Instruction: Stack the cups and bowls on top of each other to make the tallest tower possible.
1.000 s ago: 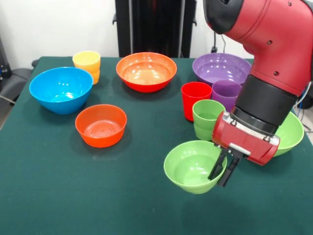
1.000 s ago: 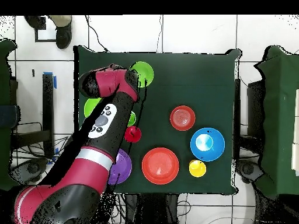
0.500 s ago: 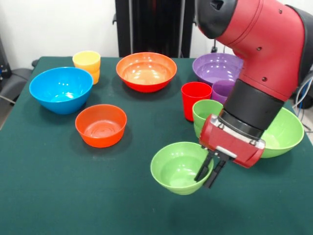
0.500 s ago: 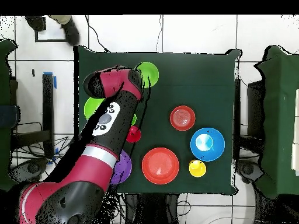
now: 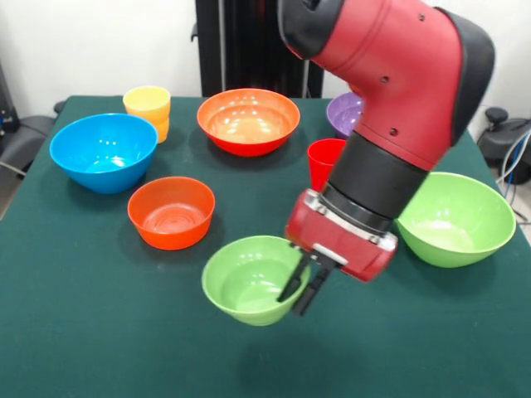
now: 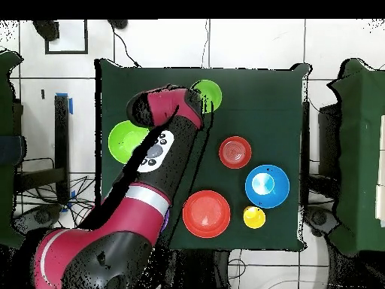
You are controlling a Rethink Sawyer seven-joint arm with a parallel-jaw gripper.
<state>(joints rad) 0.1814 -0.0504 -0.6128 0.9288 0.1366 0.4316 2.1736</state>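
My gripper (image 5: pixel 300 290) is shut on the near right rim of the small light-green bowl (image 5: pixel 247 280), which hangs just above the table and casts a shadow on the cloth. From overhead this bowl (image 6: pixel 208 95) pokes out past the arm's end. The red cup (image 5: pixel 323 160) stands behind the arm, half hidden. The yellow cup (image 5: pixel 148 106) stands at the far left. The small orange-red bowl (image 5: pixel 171 211) sits left of the held bowl. The purple and green cups are hidden by the arm. No tower is in view.
The large bowls sit around the table (image 5: pixel 99 332): blue (image 5: pixel 104 151) at the left, orange (image 5: pixel 249 120) at the back, purple (image 5: pixel 344 112) mostly behind the arm, light green (image 5: pixel 455 217) at the right. The arm (image 6: pixel 150 162) covers much of one side overhead.
My gripper has carried the small light-green bowl steadily leftward in the front view, away from the cups. The large green bowl is now uncovered, while the purple and green cups went behind the arm.
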